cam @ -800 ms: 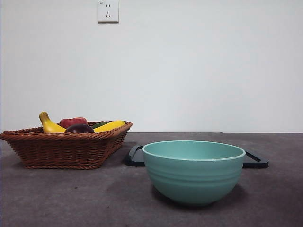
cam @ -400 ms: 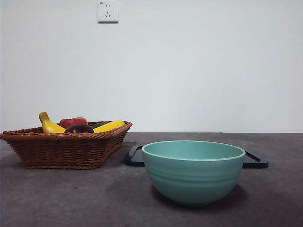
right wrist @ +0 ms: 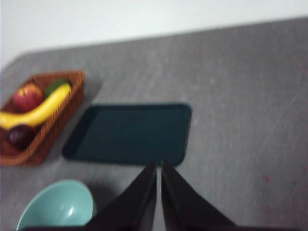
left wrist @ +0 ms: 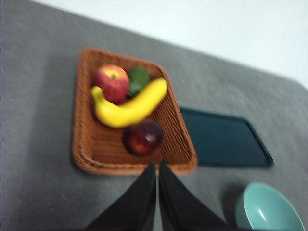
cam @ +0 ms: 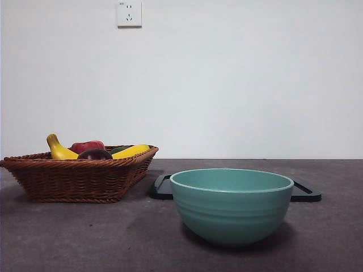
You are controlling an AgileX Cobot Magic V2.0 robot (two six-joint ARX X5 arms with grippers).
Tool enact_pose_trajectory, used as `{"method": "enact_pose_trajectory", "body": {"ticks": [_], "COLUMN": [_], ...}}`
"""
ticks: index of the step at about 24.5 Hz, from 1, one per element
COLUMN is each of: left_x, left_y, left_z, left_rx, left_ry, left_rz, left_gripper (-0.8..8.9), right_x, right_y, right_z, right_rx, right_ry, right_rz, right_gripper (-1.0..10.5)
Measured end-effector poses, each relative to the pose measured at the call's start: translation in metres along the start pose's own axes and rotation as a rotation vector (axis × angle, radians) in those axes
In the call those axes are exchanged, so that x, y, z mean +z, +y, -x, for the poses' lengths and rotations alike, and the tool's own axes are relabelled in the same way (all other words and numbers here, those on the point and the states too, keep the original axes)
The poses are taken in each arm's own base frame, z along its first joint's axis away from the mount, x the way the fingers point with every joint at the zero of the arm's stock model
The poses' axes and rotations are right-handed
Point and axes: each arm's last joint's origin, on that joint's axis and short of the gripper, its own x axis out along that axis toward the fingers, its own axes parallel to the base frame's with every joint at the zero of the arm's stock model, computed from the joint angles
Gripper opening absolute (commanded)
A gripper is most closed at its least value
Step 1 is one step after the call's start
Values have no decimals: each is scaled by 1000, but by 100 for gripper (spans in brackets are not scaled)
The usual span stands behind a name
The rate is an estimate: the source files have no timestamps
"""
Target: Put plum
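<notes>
Glossy smooth-skinned plum point(left wrist: 143, 137) in rough woven wicker basket point(left wrist: 84, 144); smooth satin teal bowl point(cam: 231, 205), faintly ribbed; matt dark tray point(right wrist: 130, 133); matt grey, finely textured tabletop point(cam: 85, 238)

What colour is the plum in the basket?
Dark maroon-purple, almost black, with a reddish sheen. The plum shows best in the left wrist view, beside the banana.

Front view: even, bright, diffuse light; sharp focus throughout.
Shadows: soft dark patch on the worktop point(cam: 85, 238) beneath the teal bowl point(cam: 231, 207); faint shade at the basket point(cam: 79, 178) base.
Left wrist view: motion-blurred overall; plum point(left wrist: 143, 137) edges smeared.
Right wrist view: softer still, dim toward 6 o'clock; tray point(right wrist: 130, 133) outline fuzzy.
Glare: small highlight inside the bowl.
</notes>
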Motion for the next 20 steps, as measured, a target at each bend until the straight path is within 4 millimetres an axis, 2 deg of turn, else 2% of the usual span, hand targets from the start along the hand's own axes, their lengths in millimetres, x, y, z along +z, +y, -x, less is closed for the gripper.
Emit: {"method": "enact_pose_trajectory", "body": {"ticks": [7, 11, 15, 18, 20], "left_x": [29, 44, 45, 44, 44], "left_y": [-8, -13, -15, -16, -16], "left_z": [-9, -19, -26, -26, -26], "left_rx": [-60, -111, -137, -145, -145], "left_ry": [197, 316, 411, 414, 414], "left_rz": [-44, -61, -84, -95, -95], "left_gripper": [9, 9, 9, 10, 86], "right_x": [25, 33, 30, 28, 28], "right_y": [6, 10, 14, 17, 19], "right_z": [-3, -14, -27, -32, -32], "right_rx": [67, 143, 194, 227, 240], "right_ry": [184, 340, 464, 501, 505], "right_rz": [-2, 5, 42, 70, 84], "right_gripper": [6, 6, 6, 6, 7]}}
